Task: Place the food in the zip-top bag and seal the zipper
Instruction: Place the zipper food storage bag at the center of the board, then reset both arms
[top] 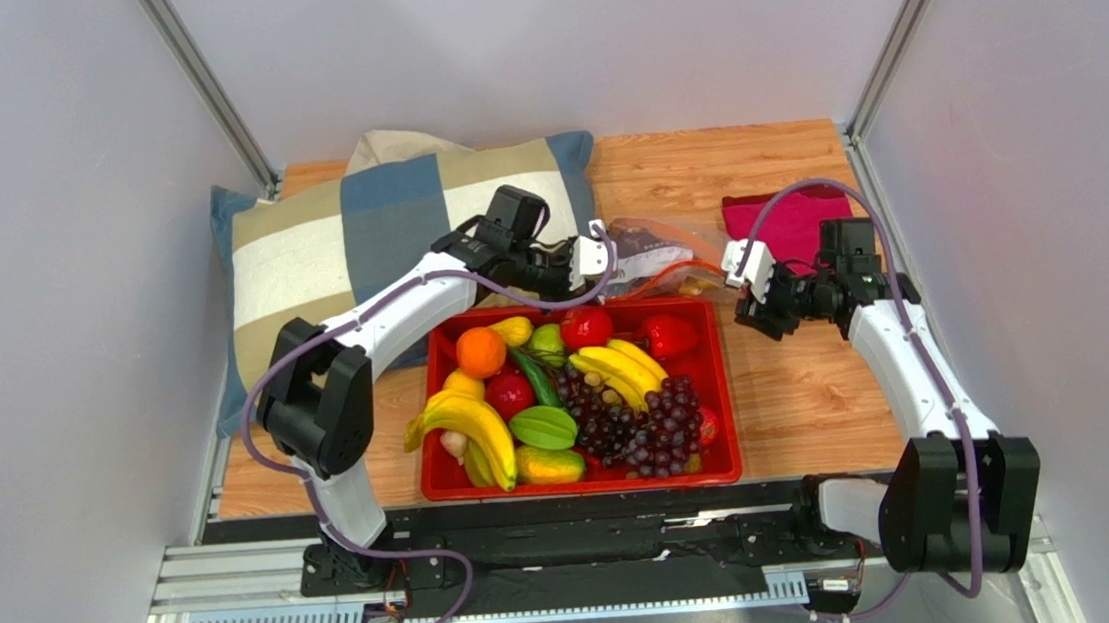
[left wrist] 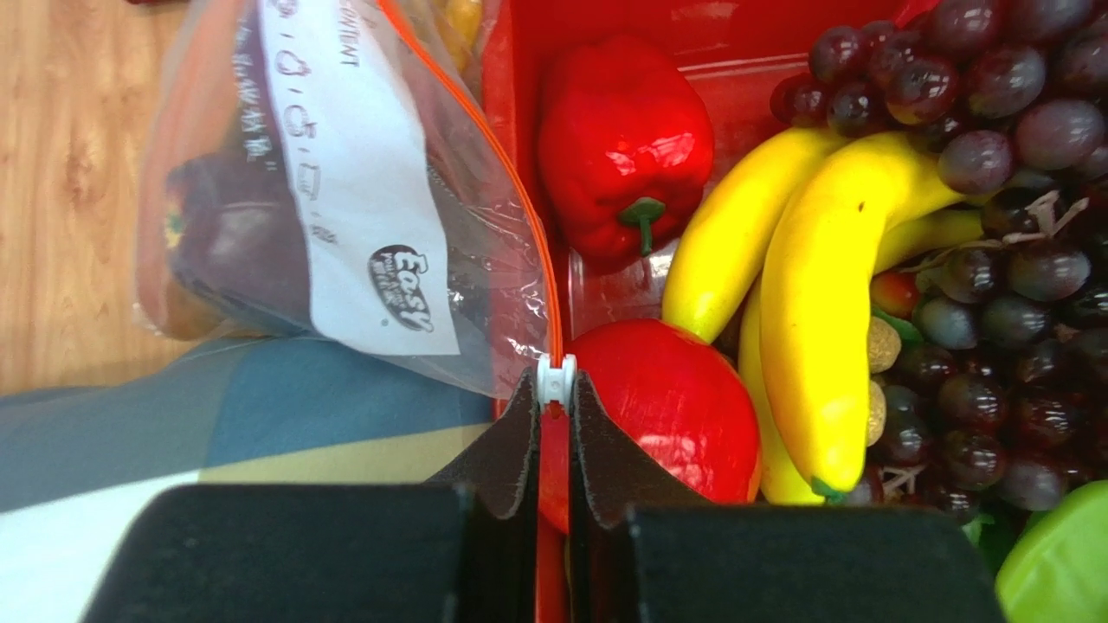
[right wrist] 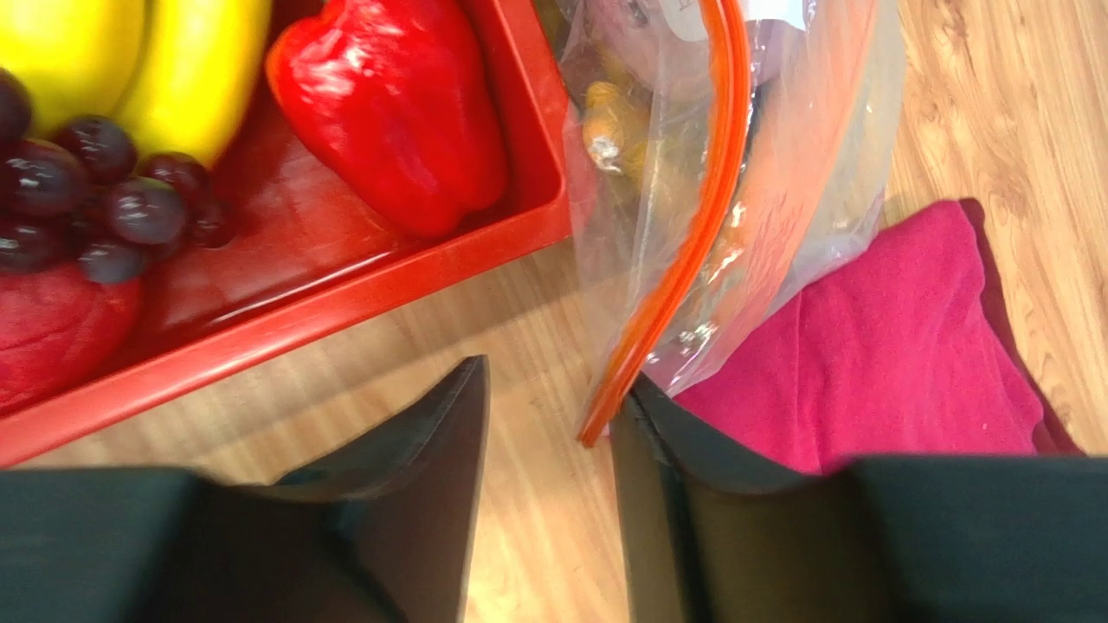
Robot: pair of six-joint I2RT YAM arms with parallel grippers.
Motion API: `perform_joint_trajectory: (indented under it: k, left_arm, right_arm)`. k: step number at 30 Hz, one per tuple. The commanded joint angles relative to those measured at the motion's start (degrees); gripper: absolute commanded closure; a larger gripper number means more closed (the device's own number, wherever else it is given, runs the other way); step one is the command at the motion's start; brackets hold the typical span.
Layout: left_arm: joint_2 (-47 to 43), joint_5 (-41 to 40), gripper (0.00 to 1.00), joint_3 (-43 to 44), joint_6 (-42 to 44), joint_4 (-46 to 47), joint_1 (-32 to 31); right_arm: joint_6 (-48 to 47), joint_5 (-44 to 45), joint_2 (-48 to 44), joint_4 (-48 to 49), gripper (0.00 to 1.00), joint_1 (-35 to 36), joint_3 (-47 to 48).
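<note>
My left tool (left wrist: 555, 396) is clenched on the zipper (left wrist: 484, 143) at the zip-top bag (left wrist: 247, 143) edge by the red tray (right wrist: 390, 279) rim, food (left wrist: 221, 247) inside, right tool (right wrist: 553, 383) released over bare desk (right wrist: 989, 104).

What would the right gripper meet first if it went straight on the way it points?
Most likely the zipper at the corner of the bag: the orange strip's tip lies just ahead of the right gripper, between its open jaws. Depth is unclear, so it could pass over the strip.
</note>
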Motion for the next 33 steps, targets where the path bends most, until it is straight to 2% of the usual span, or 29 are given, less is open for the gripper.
perform_joint_trajectory:
  k: [1,2,4,5,6,8,9,11,17,18,19,21,23,25,28,33]
  left_arm:
    - [-6.5,2.4,0.86,0.9,-1.4,-0.1,0.4]
    - [-7.3,2.7,0.83,0.7,-1.5,-0.3,0.4]
    - [-9.5,2.6,0.68,0.7,-3.1,-1.0,0.4]
    - [-10.3,2.5,0.61,0.7,-4.0,-1.4,0.4]
    - [-11.0,2.3,0.5,0.8,-5.1,-1.7,0.5]
    - [-13.4,1.2,0.37,1.4,-6.7,-3.0,0.7]
    - [-14.4,1.1,0.19,1.4,-8.9,-3.0,1.1]
    - [-17.0,1.5,0.01,1.6,-11.6,-3.1,2.0]
    - [-20.6,2.3,0.01,6.9,-29.9,-3.7,9.5]
    - [-20.5,1.3,0.01,8.3,-35.5,-5.6,10.6]
    - [-19.7,0.5,0.01,10.2,-37.7,-7.4,13.1]
    - [-17.4,-2.8,0.01,17.0,-41.7,-14.9,15.7]
    - [-15.3,-6.3,0.01,24.8,-41.9,-21.0,19.7]
    - [-12.7,-7.5,0.01,28.5,-40.5,-28.5,22.6]
    - [-12.7,-4.8,0.01,27.8,-42.3,-30.7,29.7]
    - [-17.3,-2.9,0.01,16.4,-46.3,-27.6,40.9]
  right_arm:
    - [-0.6,-0.9,-5.4,-5.8,0.36,0.2,3.5]
    - [0.0,-0.9,-6.4,-7.4,0.29,0.2,3.9]
    - [1.3,-0.8,-9.3,-8.4,0.13,0.2,4.2]
    - [3.3,-0.9,-10.3,-9.1,0.08,0.2,4.7]
    - [4.4,-0.9,-11.2,-9.1,0.05,0.2,5.0]
    - [7.5,-1.2,-13.7,-8.9,0.0,0.2,6.0]
    - [11.1,-1.4,-14.3,-8.6,0.0,0.2,7.6]
    - [15.6,-2.1,-15.1,-7.5,0.0,0.2,9.4]
    - [40.9,-0.8,-10.8,3.0,0.0,0.3,17.1]
    - [43.9,-0.3,-9.1,3.8,0.0,0.3,18.6]
    - [49.4,0.1,-7.6,4.5,0.0,0.3,21.4]
    - [54.1,1.7,-2.7,5.7,0.0,0.3,24.4]
    - [60.8,3.7,0.6,7.3,0.0,0.3,28.0]
    - [64.6,5.2,5.5,8.2,0.0,0.3,29.9]
    - [69.7,8.5,11.4,8.3,0.0,0.2,32.7]
    - [72.5,10.0,14.9,11.5,0.0,0.2,30.3]
